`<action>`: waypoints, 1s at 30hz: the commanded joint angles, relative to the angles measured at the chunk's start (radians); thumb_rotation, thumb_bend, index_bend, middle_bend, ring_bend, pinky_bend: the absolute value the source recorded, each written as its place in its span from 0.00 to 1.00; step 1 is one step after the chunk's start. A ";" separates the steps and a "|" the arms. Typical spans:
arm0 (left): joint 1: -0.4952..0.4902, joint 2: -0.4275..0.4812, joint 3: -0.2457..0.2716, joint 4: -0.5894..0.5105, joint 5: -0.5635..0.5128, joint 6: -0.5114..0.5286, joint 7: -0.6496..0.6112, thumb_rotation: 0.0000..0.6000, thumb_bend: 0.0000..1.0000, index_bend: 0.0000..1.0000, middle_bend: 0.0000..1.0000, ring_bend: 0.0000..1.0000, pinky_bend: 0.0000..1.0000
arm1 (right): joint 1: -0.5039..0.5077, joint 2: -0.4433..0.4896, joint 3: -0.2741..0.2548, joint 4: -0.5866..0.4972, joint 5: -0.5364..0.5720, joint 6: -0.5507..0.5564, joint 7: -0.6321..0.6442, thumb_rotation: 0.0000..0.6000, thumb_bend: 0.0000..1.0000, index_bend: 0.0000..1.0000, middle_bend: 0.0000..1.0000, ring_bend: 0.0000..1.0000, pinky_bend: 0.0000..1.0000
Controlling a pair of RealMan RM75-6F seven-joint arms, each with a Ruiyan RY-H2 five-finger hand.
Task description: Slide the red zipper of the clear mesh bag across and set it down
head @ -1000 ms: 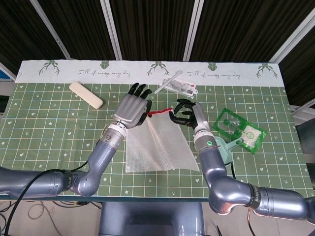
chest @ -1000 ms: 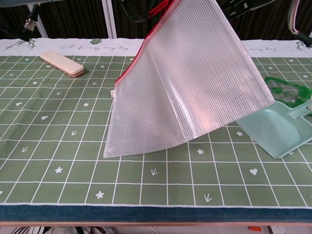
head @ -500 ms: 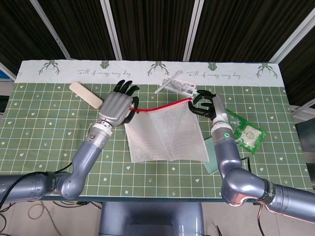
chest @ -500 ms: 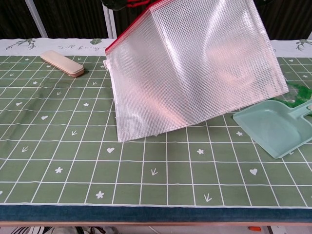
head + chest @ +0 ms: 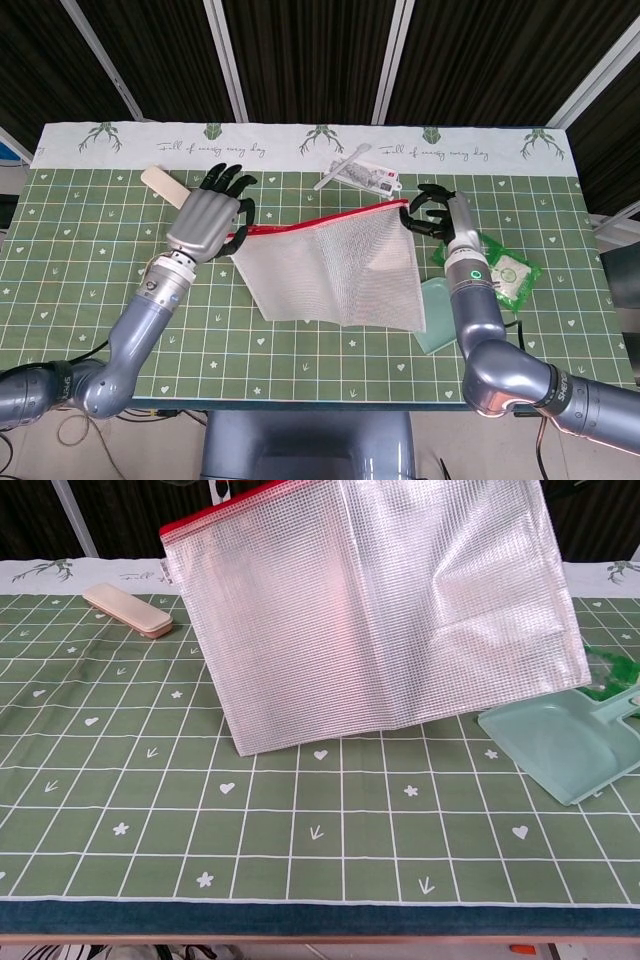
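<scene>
Clear mesh bag (image 5: 335, 275) with red zipper (image 5: 320, 220), held up above the green checked table (image 5: 90, 270) and stretched between both hands; its zipper edge runs nearly level from left to right in the head view, and the sheet hangs down with a crease near the middle. In the chest view the bag (image 5: 370, 610) fills the upper centre, its lower corner hanging just above the cloth. Left hand (image 5: 205, 220): fingers mostly extended, pinching the left end of the zipper edge at the thumb side. Right hand (image 5: 435, 215): fingers curled in, gripping the right end of that edge. Beige case (image 5: 165, 185): lying on the table behind the left hand, partly hidden by it. Mint dustpan (image 5: 560, 745): flat on the table at the right, below the bag's right corner. Green packet (image 5: 505, 270): on the table right of the right forearm. White packet (image 5: 365, 175): far centre of the table, beyond the bag.
</scene>
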 commanded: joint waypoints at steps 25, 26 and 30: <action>0.099 0.089 0.031 -0.002 0.074 -0.038 -0.080 1.00 0.46 0.62 0.16 0.00 0.00 | -0.014 0.035 -0.051 0.034 -0.007 -0.023 0.034 1.00 0.54 0.68 0.22 0.00 0.22; 0.101 0.091 0.030 -0.002 0.076 -0.038 -0.082 1.00 0.46 0.62 0.16 0.00 0.00 | -0.014 0.036 -0.051 0.035 -0.007 -0.023 0.034 1.00 0.54 0.68 0.22 0.00 0.22; 0.109 0.101 0.029 -0.005 0.082 -0.041 -0.088 1.00 0.46 0.62 0.16 0.00 0.00 | -0.013 0.038 -0.054 0.036 -0.007 -0.023 0.038 1.00 0.54 0.68 0.22 0.00 0.22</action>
